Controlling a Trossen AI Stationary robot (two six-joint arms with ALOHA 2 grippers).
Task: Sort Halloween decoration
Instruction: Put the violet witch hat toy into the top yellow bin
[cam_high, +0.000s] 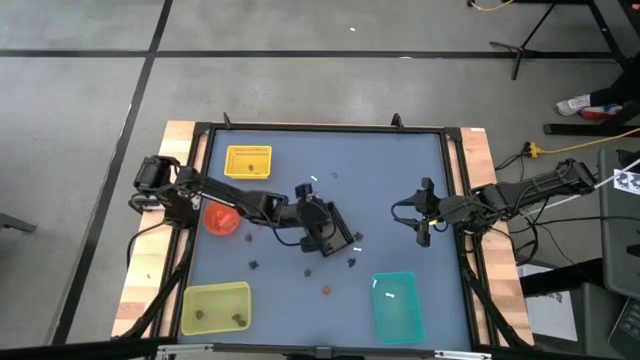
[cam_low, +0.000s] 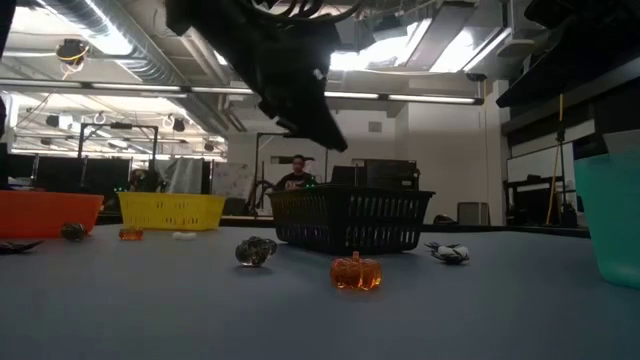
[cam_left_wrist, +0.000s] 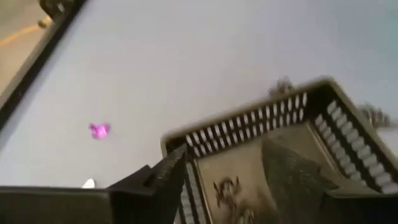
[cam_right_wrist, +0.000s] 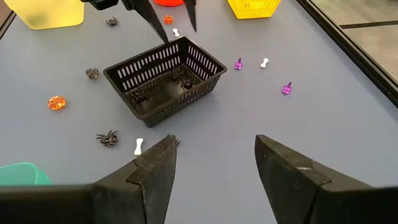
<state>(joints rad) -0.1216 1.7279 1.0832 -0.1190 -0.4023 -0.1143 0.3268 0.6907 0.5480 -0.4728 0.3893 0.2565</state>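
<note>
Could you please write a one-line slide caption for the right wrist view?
Open right gripper faces a black basket holding dark trinkets, with spiders, bones, purple pieces and an orange pumpkin scattered around.

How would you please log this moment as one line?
left gripper: open over black tray | right gripper: open, waiting | spiders in tray

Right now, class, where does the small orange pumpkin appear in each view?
High view: orange pumpkin, lower middle, below the black basket.
Low view: centre foreground, before the basket.
Left wrist view: not in it.
Right wrist view: far left, beside the basket.
Shared landmark: the black basket.
</note>
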